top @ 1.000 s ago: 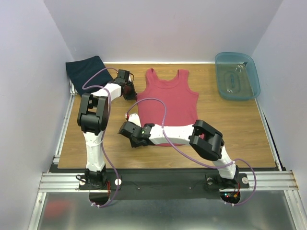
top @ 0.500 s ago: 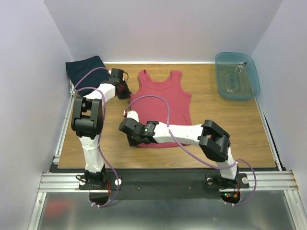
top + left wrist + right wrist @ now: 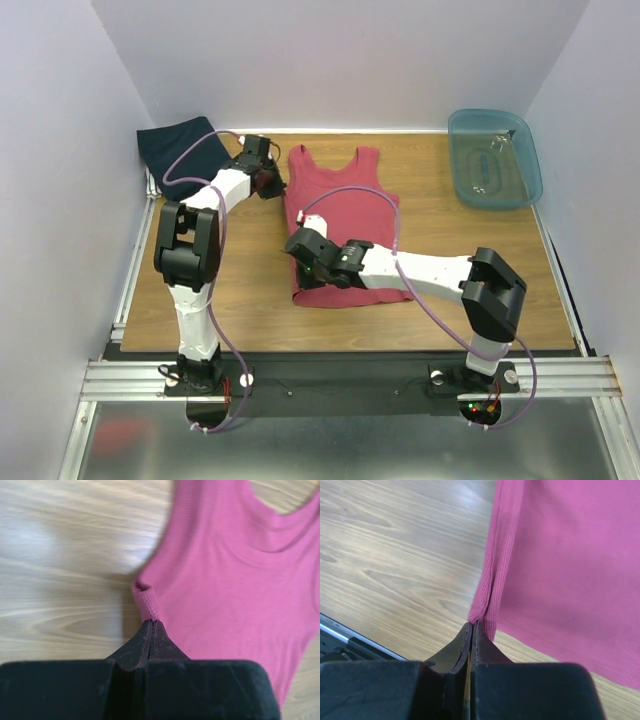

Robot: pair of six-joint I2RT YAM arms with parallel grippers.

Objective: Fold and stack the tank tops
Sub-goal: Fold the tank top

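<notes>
On the red tank top (image 3: 345, 222), left pincer (image 3: 151, 623) and right pincer (image 3: 471, 626) clamp tight.

Wooden table (image 3: 445, 235), translucent blue tub (image 3: 500, 200) at far right corner

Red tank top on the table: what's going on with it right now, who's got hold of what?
Both arms hold the dark red ribbed-cloth tank top, which lies mostly flat on the wooden table. The left gripper is shut on its armhole edge. The right gripper is shut on the same side's edge near the hem. It is not yet folded. A dark navy folded top sits in the far left corner.
</notes>
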